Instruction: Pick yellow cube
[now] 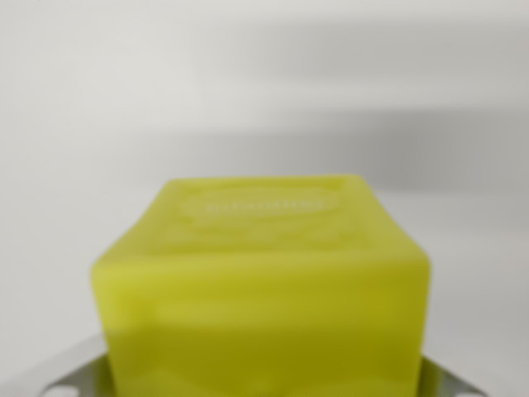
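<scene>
The yellow cube (263,289) fills the lower middle of the wrist view, very close and blurred, with a faint embossed mark on its top face. Grey metal parts of my gripper (264,385) show at the bottom edge, one finger (62,376) at the wrist view's left and one (450,385) at its right. Both press against the cube's sides, so the gripper is shut on it. The cube's underside and the fingertips are out of the frame.
Behind the cube lies a plain white surface (264,83), out of focus, crossed by soft grey shadow bands (397,141). No other object is in view.
</scene>
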`<act>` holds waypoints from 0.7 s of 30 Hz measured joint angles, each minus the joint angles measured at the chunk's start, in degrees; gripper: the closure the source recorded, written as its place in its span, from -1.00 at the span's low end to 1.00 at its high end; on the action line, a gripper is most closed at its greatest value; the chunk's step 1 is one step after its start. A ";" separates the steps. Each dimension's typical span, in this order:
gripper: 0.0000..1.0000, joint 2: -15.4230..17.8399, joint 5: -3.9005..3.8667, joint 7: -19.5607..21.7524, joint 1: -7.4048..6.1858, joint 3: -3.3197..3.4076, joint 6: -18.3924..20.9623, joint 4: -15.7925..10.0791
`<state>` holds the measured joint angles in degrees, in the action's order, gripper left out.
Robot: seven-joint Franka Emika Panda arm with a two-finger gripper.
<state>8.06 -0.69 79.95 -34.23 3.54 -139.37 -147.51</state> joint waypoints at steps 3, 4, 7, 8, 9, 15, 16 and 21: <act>1.00 0.92 -0.06 0.05 0.00 0.00 1.26 0.36; 1.00 1.22 -0.08 0.07 0.00 0.00 1.70 0.49; 1.00 2.09 -0.14 0.11 0.00 0.00 2.96 0.86; 1.00 2.38 -0.16 0.13 0.00 0.00 3.38 1.01; 1.00 2.66 -0.18 0.14 0.00 0.00 3.79 1.15; 1.00 4.27 -0.28 0.22 -0.02 0.00 6.31 2.05; 1.00 4.52 -0.29 0.23 -0.03 0.00 6.72 2.20; 1.00 5.69 -0.35 0.28 -0.05 0.00 8.68 3.00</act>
<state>13.75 -1.04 80.23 -34.28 3.53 -130.69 -144.51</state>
